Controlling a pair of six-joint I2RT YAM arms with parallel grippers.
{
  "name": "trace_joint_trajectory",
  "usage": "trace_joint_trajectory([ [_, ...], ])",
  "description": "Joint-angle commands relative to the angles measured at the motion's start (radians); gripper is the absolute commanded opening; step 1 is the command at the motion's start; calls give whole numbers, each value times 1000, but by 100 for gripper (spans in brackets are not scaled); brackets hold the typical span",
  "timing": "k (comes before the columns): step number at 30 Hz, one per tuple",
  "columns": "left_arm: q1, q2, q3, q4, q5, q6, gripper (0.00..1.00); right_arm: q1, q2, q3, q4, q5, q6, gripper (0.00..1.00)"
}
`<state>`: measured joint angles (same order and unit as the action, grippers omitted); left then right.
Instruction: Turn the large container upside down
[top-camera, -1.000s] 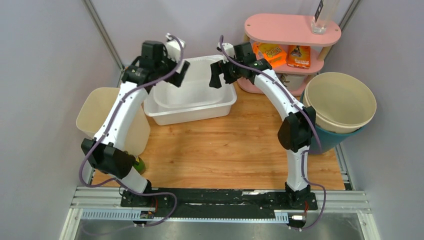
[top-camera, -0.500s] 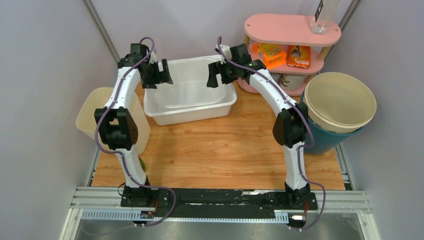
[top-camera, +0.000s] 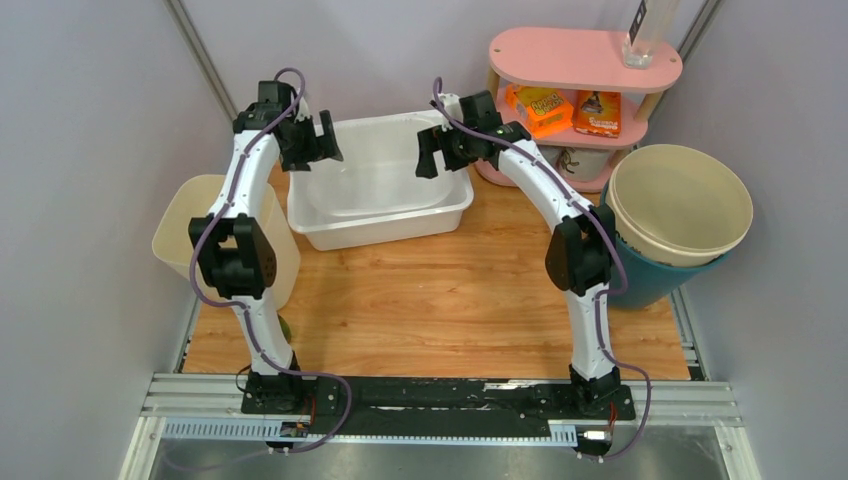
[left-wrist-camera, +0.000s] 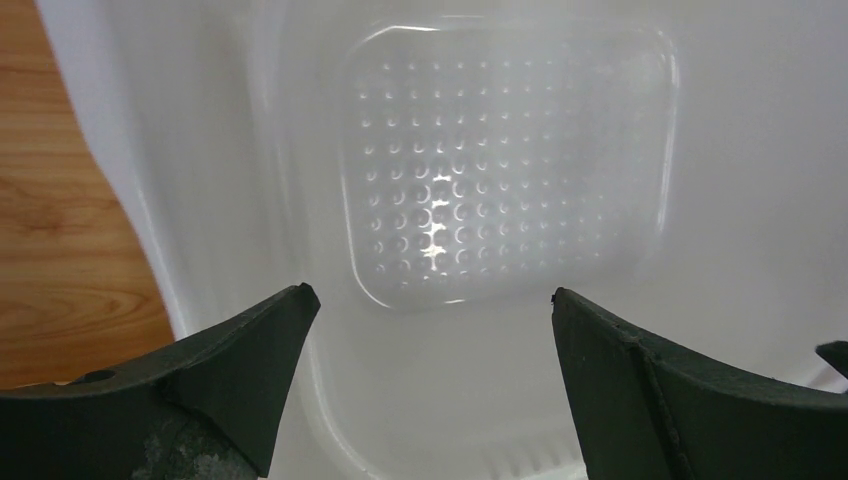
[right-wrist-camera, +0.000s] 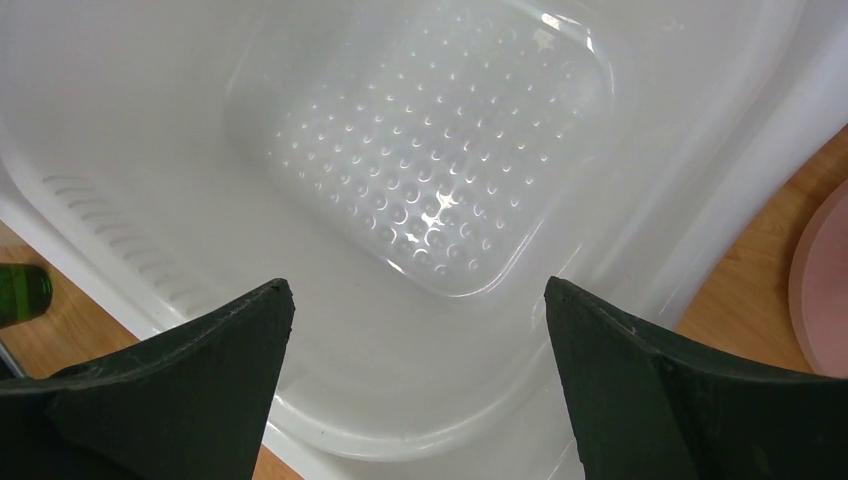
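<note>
tub (top-camera: 380, 228) sits upright, mouth up, at 12 o'clock on the desk (top-camera: 450, 300). left pincer (left-wrist-camera: 428, 300) hangs over its 9 o'clock end, right pincer (right-wrist-camera: 418, 290) over its 3 o'clock end. both are spread wide and grip nothing, likely lining up on opposite rims for a two-arm flip. shelf (top-camera: 585, 60) is close at the tub's 2 o'clock. buckets (top-camera: 690, 250) at desk's 3, bin (top-camera: 170, 240) at 9. tight room to swing it over.
</note>
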<state>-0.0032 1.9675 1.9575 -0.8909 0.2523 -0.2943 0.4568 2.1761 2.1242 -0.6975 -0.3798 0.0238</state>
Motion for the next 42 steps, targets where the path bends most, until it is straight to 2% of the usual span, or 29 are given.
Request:
trace_joint_trajectory([
  [1,30,-29,27,-13,-120,-15,100,-5,-16,-4,33,-2,-14,100],
  [16,45,107,77,16,-26,-3,100,-12,-50,-53,29,-1,-19,100],
  [25,52,119,106,31,66,13,98,-12,-45,-52,27,-13,-48,100],
  [29,52,103,97,23,33,13,100,-11,-49,-47,27,-20,-52,100],
  [34,52,-2,94,-2,-49,52,100,-13,-75,-50,25,-34,-58,100],
  [37,50,-124,68,-15,-61,109,100,-18,-102,-62,25,-35,-63,100],
  [42,46,-339,-72,-46,-45,211,100,-39,-153,-94,23,-33,-64,100],
])
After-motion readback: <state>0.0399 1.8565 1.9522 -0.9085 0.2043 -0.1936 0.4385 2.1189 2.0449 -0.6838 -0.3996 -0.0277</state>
